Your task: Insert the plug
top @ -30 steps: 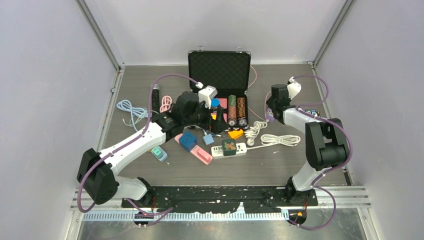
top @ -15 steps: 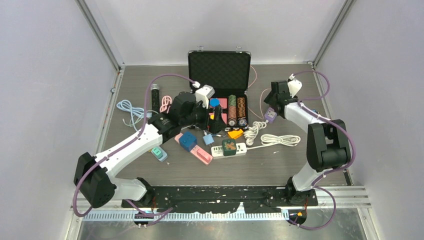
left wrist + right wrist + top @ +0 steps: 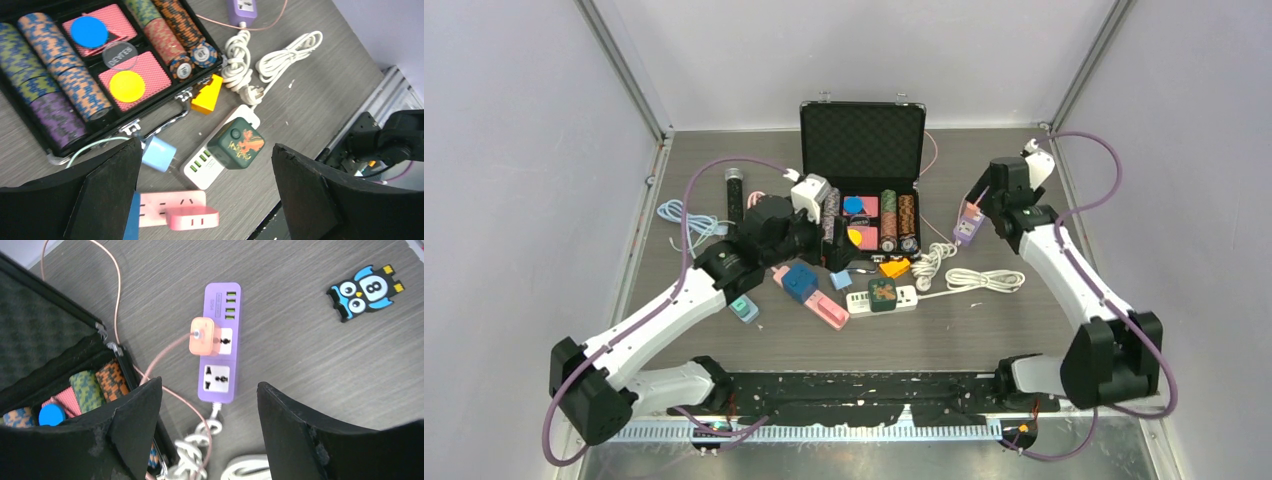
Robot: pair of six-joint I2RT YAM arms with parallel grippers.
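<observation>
While your right claw [image 3: 209, 386] hangs open and empty over the counter [image 3: 320, 365], the orange plug [image 3: 202, 336] sits in the purple power strip [image 3: 218, 375]; left claw [image 3: 206, 146] gapes wide too, holding nothing.

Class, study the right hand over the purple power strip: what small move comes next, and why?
Probably raise the right hand straight up. The orange plug appears seated in the purple power strip, the hand is open and apart from it, and the pink cable runs close by, so sideways motion might snag it.
</observation>
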